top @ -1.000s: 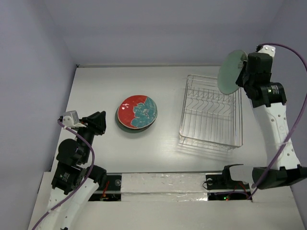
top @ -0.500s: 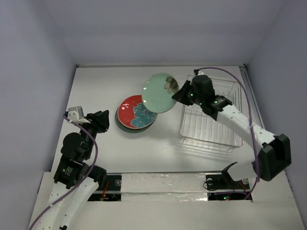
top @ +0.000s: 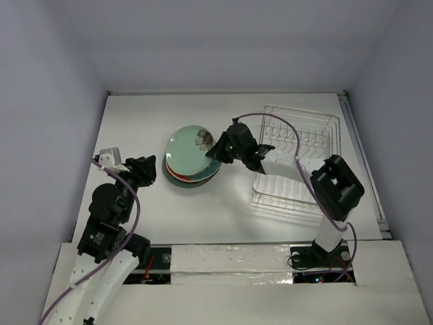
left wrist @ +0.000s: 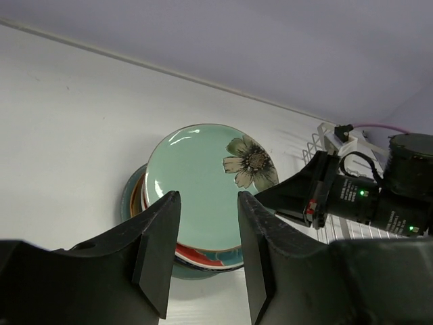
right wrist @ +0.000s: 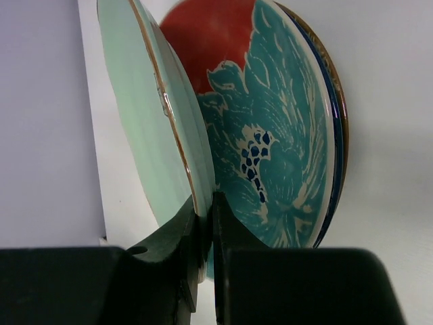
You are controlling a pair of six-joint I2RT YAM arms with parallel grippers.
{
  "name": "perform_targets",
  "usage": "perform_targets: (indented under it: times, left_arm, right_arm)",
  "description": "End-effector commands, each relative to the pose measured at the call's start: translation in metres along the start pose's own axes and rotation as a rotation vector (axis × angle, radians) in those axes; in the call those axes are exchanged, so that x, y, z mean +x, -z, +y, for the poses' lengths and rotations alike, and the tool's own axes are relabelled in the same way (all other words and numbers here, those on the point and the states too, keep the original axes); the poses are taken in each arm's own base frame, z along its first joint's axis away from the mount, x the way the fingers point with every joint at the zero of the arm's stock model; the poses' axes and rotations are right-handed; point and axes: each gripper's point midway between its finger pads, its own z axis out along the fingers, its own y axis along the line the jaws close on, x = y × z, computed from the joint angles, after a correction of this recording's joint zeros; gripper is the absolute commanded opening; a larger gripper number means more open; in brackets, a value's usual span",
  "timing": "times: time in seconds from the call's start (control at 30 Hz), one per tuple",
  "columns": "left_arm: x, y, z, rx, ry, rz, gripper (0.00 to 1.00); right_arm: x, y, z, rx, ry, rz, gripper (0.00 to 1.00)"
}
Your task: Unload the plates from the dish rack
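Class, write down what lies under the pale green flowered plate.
A red-and-teal floral plate lies directly beneath the pale green plate; only rims of lower plates show, their faces covered.

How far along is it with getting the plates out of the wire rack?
Nearly finished. Done: no plate shows in the dish rack, and a stack of plates sits beside it, a red and teal plate uppermost. In hand: the right gripper pinches the rim of a pale green flowered plate, tilted just over that stack. Left: lay it down and let go. The left gripper hangs open nearby, empty.
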Motion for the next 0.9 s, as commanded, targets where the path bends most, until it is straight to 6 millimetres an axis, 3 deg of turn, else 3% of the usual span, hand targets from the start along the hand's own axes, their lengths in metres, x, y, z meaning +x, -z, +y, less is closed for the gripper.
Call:
perform_targets:
  times: [0.0, 0.07, 0.2, 0.23, 0.33, 0.5, 0.7, 0.87]
  left_arm:
    - [-0.006, -0.002, -0.006, 0.020, 0.011, -0.019, 0.36]
    - [-0.006, -0.001, -0.008, 0.030, 0.014, -0.018, 0.37]
    - [-0.006, -0.001, -0.008, 0.030, 0.012, -0.018, 0.37]
    - [-0.006, -0.001, -0.008, 0.031, 0.013, -0.020, 0.37]
    - [-0.007, 0.000, -0.008, 0.032, 0.014, -0.023, 0.37]
    - [-0.008, 0.001, -0.009, 0.034, 0.015, -0.027, 0.38]
    - [-0.009, 0.001, -0.009, 0.037, 0.017, -0.032, 0.38]
    - [-0.009, 0.002, -0.009, 0.037, 0.017, -0.034, 0.48]
  right_arm:
    - [-0.043, 0.020, 0.099, -0.334, -0.062, -0.141, 0.06]
    - [-0.034, 0.013, 0.093, -0.313, -0.064, -0.119, 0.11]
    - [-0.019, 0.005, 0.070, -0.189, -0.025, -0.099, 0.37]
    - [-0.013, 0.004, 0.057, -0.135, -0.014, -0.081, 0.39]
    - [-0.002, 0.008, 0.046, -0.080, 0.033, -0.052, 0.49]
    - [0.002, 0.025, 0.038, 0.022, 0.142, -0.056, 0.74]
    - [-0.004, 0.057, 0.034, 0.144, 0.271, -0.077, 0.92]
    - [-0.009, 0.086, 0.027, 0.199, 0.332, -0.111, 0.94]
